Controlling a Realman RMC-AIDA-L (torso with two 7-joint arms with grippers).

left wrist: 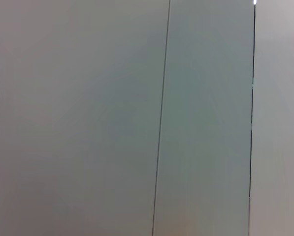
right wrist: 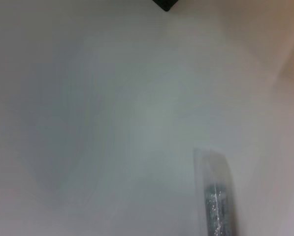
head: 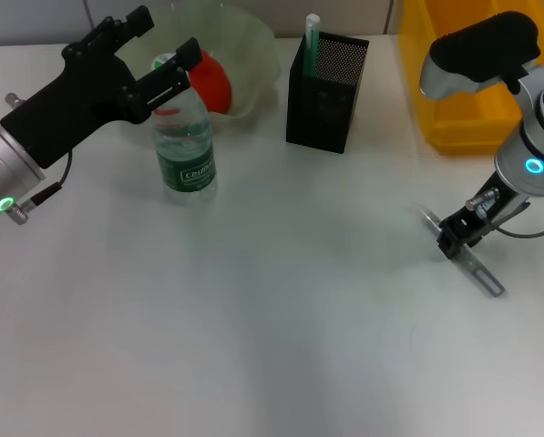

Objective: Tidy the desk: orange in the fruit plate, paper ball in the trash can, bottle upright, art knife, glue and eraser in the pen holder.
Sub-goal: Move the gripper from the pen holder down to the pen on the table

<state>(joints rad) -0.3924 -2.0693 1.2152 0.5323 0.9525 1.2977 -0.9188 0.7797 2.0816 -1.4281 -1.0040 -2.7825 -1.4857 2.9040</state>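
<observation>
The left pincer (head: 165, 56) is sitting wide open near the cap of the clear plastic bottle (head: 185, 146), standing upright. The right pincer (head: 460, 238) is closing around the thin silver metal art knife (head: 479, 270) on the smooth white counter (head: 253, 309).

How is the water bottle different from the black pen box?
The bottle is clear and round with a green label; the pen holder is black, square mesh. The bottle is capped shut; the pen holder is open on top with a green-and-white stick poking out. The left end effector is at the bottle's top; nothing touches the pen holder. Both stand upright on the table.
</observation>
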